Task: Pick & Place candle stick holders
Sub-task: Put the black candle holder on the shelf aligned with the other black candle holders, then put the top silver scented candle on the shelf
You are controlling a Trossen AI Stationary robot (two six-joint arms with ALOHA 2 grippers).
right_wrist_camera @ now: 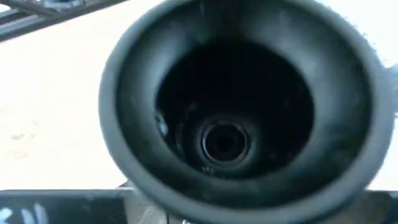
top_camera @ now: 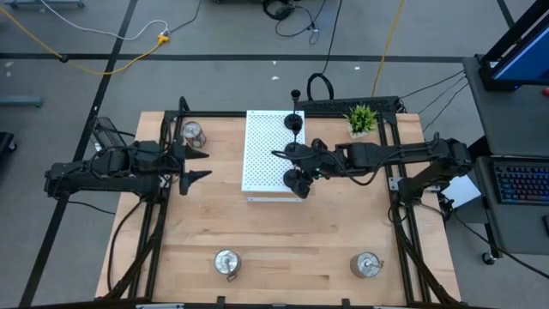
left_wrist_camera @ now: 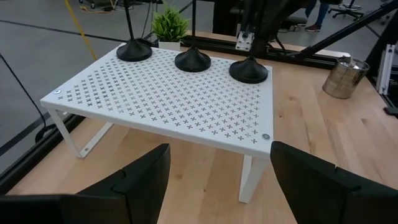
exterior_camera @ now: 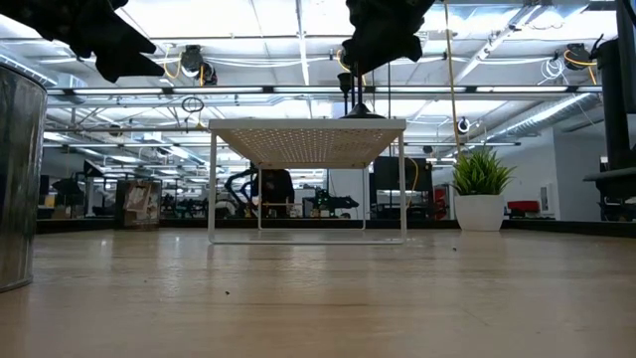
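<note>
A white perforated board [top_camera: 266, 154] stands on its legs at mid-table. Three black candle stick holders stand on their round bases along its right edge [left_wrist_camera: 134, 51] [left_wrist_camera: 192, 60] [left_wrist_camera: 249, 70]. My right gripper [top_camera: 298, 172] is over the nearest one, and the right wrist view looks straight down into that holder's cup [right_wrist_camera: 242, 106]. Whether it touches the holder does not show. My left gripper [top_camera: 193, 165] hangs open left of the board with nothing between its fingers. Three silver holders stand on the table [top_camera: 193, 133] [top_camera: 227, 262] [top_camera: 367, 264].
A small green potted plant [top_camera: 361, 118] stands at the far right, to the right of the board. A black frame rail [top_camera: 343, 105] runs along the table's far edge. Bare wood lies between the board and the two near silver holders.
</note>
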